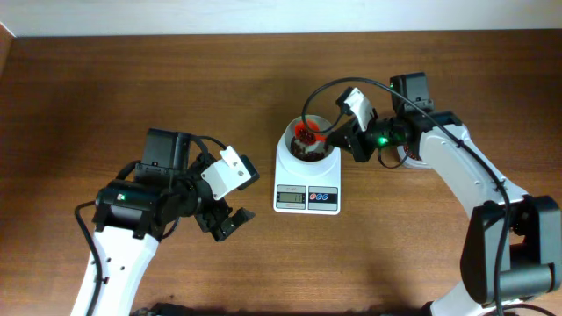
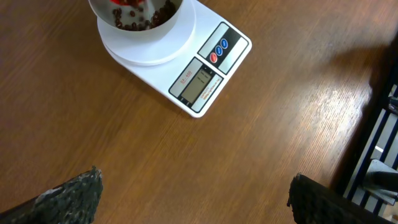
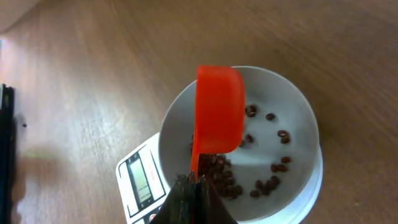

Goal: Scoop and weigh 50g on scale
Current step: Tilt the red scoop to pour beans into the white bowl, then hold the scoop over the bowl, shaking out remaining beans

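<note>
Now the right gripper (image 3: 194, 186) is clamped on the handle of a red scoop (image 3: 219, 112), holding it over the bowl (image 3: 283, 93) on the scale (image 1: 307, 198). Beans (image 3: 219, 175) lie in the bowl. Well apart, the left gripper (image 1: 226, 219) hangs over the table (image 1: 132, 79), jaws wide.

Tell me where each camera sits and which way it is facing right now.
Overhead: fixed above the table, looking straight down; shows both arms, the open left claw, and the right claw holding the red scoop over the scale.
Left wrist: on the left arm, looking down across bare wood to the scale; its own fingertips show in the bottom corners.
Right wrist: on the right arm, looking down past its shut claw into the bowl of beans.
Shared: all three show the scale's display.
</note>
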Motion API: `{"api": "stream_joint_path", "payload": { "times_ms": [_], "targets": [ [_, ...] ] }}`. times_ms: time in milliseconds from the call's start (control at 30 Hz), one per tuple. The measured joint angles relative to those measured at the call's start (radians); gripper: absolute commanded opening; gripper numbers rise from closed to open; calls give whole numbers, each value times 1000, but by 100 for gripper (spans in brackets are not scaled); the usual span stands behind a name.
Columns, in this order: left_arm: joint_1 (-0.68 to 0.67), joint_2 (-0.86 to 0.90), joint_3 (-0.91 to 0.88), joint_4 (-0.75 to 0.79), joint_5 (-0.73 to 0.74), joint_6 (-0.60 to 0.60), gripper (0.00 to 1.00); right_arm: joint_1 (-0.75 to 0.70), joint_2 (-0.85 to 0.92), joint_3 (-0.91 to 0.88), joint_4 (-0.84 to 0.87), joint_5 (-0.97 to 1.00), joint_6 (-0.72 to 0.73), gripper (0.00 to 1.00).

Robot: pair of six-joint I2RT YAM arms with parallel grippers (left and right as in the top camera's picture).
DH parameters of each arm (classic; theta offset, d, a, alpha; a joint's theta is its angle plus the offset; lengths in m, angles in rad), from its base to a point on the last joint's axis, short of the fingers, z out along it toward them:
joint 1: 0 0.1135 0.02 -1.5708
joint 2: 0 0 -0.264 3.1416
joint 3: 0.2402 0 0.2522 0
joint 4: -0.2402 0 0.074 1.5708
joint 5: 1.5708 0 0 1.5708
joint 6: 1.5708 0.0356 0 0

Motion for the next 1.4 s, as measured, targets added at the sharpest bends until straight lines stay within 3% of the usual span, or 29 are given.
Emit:
{"api": "stream_joint_path", "payload": {
  "times_ms": [300,1067,1400],
  "targets": [
    [0,0,0,0,0,0,99,6,0,0,33,35,69,4],
    [0,0,0,0,0,0,99,8,0,0,31,56,53,4],
    [0,1,0,0,0,0,99,21,0,0,-4,132,-25,4]
  ]
}}
